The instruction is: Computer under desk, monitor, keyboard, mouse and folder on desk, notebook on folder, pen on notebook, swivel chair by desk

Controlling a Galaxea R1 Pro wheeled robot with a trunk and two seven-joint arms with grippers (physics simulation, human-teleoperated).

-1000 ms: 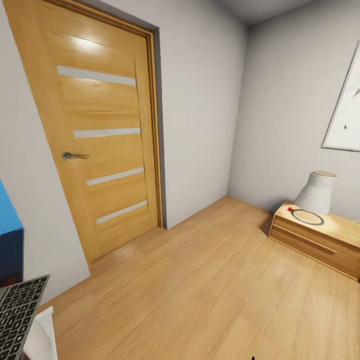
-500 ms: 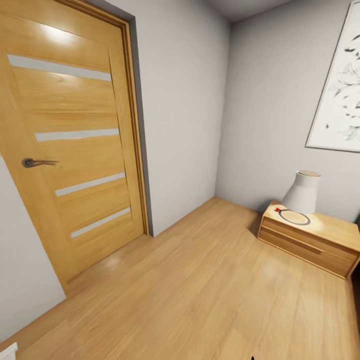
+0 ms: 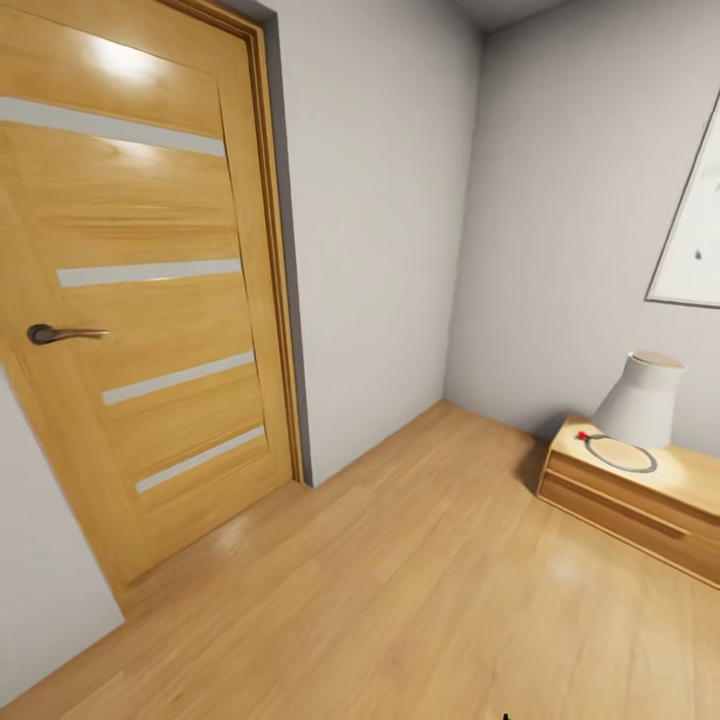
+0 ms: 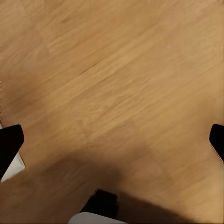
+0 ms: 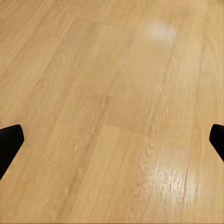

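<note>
We are rolling through the bedroom, and none of the things we need to tidy are in front of us right now, so we cannot say from here where the folder, keyboard or mouse are. The step in hand looks like driving and turning to find the work area. To do it well, we think we should turn slowly, keep both arms tucked in, and stay away from the door (image 3: 150, 300) on the left and the low wooden chest (image 3: 640, 495) on the far right.

The left gripper (image 4: 112, 135) is wide open and holds nothing; its dark fingertips (image 4: 9, 144) sit far apart over the floor. The right gripper (image 5: 112, 135) is wide open too, with nothing between its tips.

The floor (image 3: 420, 600) is smooth, light wood in long planks, a bit shiny. The door is warm oak with four pale stripes and a dark metal handle (image 3: 60, 333). The walls are plain, flat grey. On the chest stands a white lamp (image 3: 642, 398) shaped like a cone, with a thin dark ring (image 3: 620, 452) lying beside it. A pale framed picture (image 3: 695, 240) hangs on the right wall.
</note>
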